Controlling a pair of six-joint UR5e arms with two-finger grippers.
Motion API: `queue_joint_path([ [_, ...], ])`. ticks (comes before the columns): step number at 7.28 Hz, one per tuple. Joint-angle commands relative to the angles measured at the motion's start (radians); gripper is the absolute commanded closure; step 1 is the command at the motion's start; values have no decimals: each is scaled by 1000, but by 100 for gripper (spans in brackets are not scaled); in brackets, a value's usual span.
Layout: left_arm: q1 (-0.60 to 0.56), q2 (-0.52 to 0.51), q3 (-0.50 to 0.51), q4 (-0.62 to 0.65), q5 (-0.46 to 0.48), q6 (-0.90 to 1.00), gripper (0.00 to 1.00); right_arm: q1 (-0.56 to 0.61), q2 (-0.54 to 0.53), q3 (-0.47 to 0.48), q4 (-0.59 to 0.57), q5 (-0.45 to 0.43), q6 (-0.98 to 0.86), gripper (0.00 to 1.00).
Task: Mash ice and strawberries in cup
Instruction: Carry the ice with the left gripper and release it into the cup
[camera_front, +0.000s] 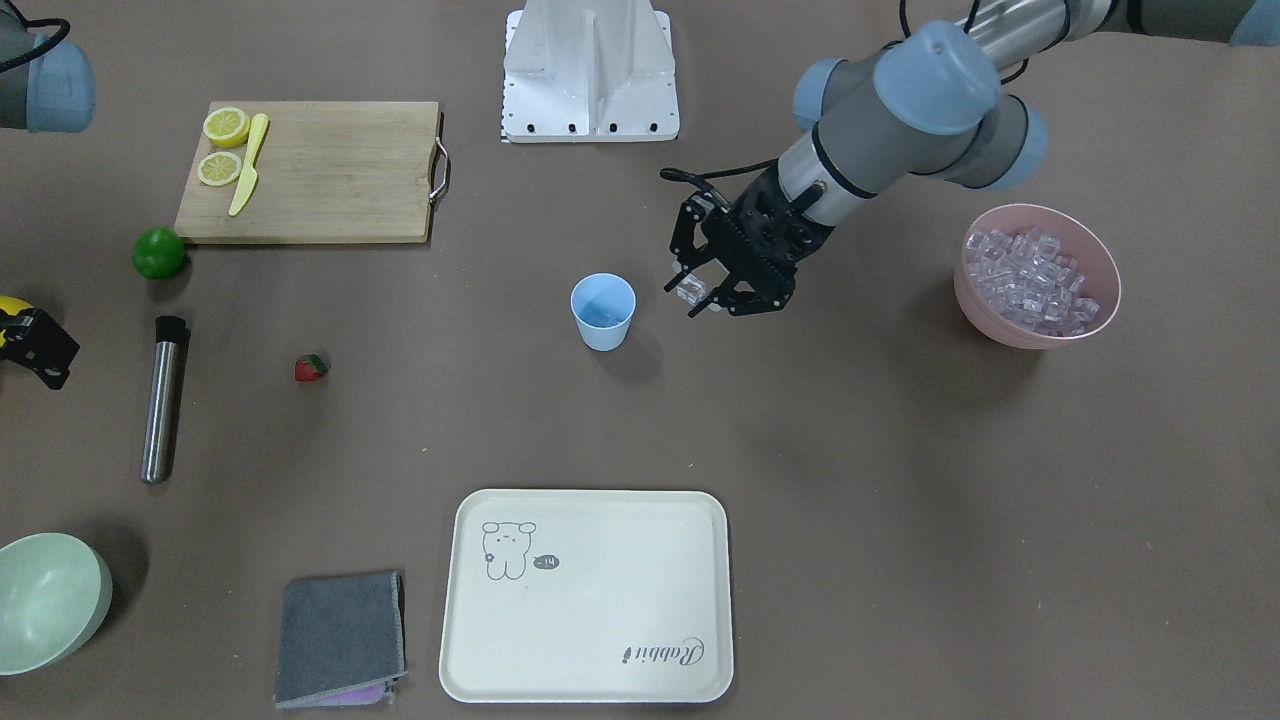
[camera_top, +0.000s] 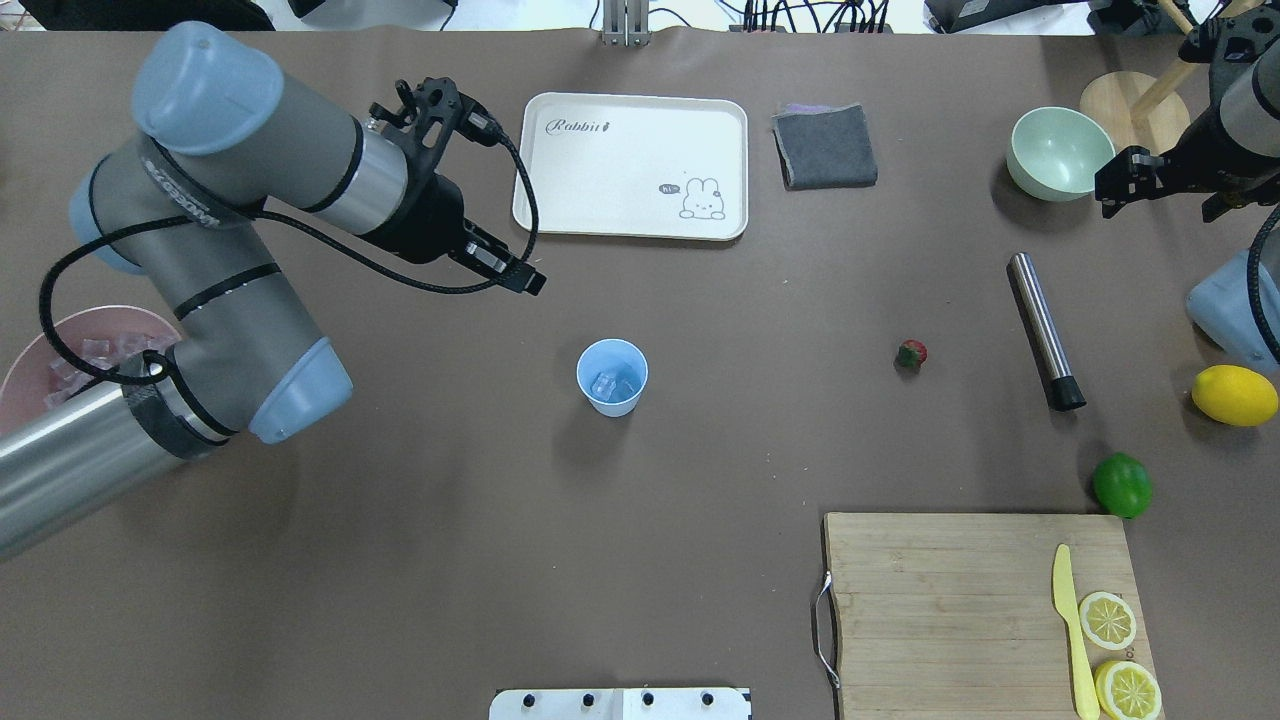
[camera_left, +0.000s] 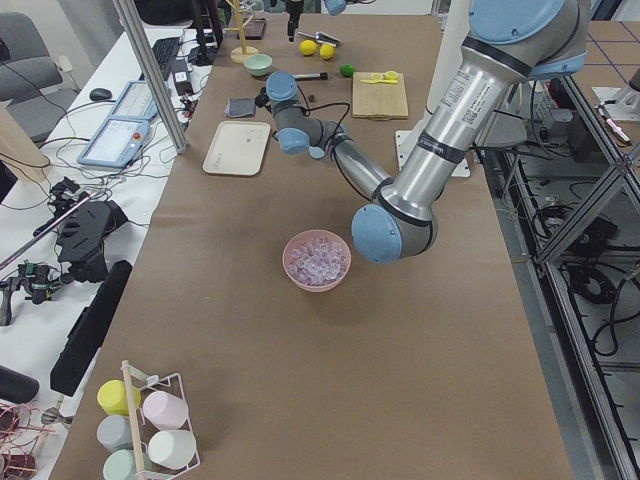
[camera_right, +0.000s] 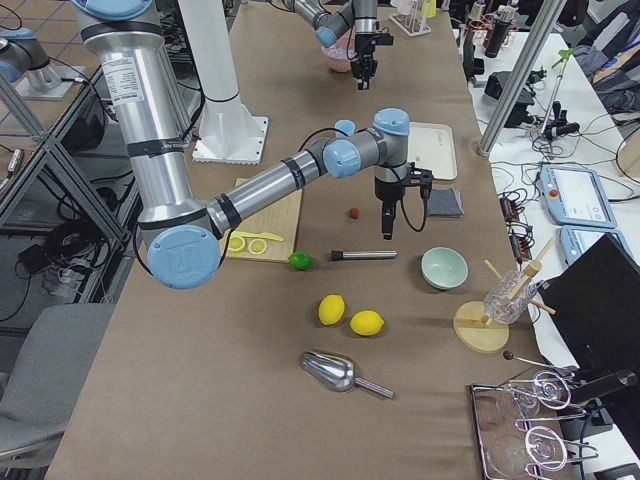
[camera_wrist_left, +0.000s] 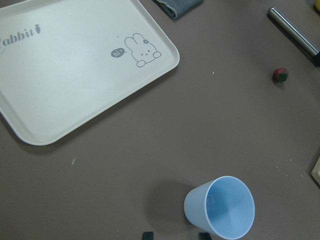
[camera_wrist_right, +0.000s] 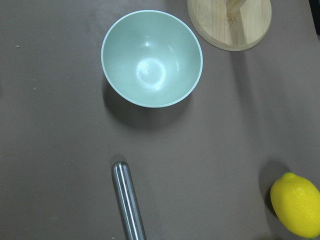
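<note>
Gripper, left (camera_front: 705, 292): we see its fingers closed onto one clear ice cube (camera_front: 691, 290). It is held above the table just beside the cup, on the robot's left of it.
Room around it: bare table lies on every side of the fingers. The cup is the only near thing, and the pink bowl (camera_front: 985, 312) stands well apart, beyond the arm.
Cup (camera_front: 603, 312): light blue and upright, alone near mid-table, its rim untouched by the fingers.
Cup contents: our overhead view shows pale cube shapes inside, while the left wrist view shows the bottom only in part. There is ice in the cup.
Table (camera_front: 900, 500): flat brown covering with wide open stretches between the things.
Room: our side views show workbenches with cables and gear along the operators' side.
Ice (camera_front: 1030, 278): heaped in the pink bowl.
Strawberry (camera_front: 311, 368): lies on the table on the robot's right of the cup, between it and the steel muddler (camera_front: 163, 400), well apart from the left gripper.
Gripper, right (camera_top: 1125, 185): hangs near the pale green bowl (camera_wrist_right: 150, 60). Its fingers are apart.
Operators' edge: cream tray (camera_front: 590, 640) and folded grey cloth (camera_front: 340, 640).
Robot's edge: wooden cutting board (camera_front: 340, 180) with the lime (camera_front: 159, 252) just off its corner.
</note>
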Motion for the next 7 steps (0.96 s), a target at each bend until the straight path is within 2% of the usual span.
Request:
queue_joint_path([
  [1,109,-43,23,-34,152,-43,100,-1,-1,-2,0,-3,-3,0],
  [4,163,-60,57,-48,242,-46,100,1,-6,0,0,-4,0,0],
  [7,168,-65,127,-123,243,-31,100,-1,-10,1,0,-4,2,0],
])
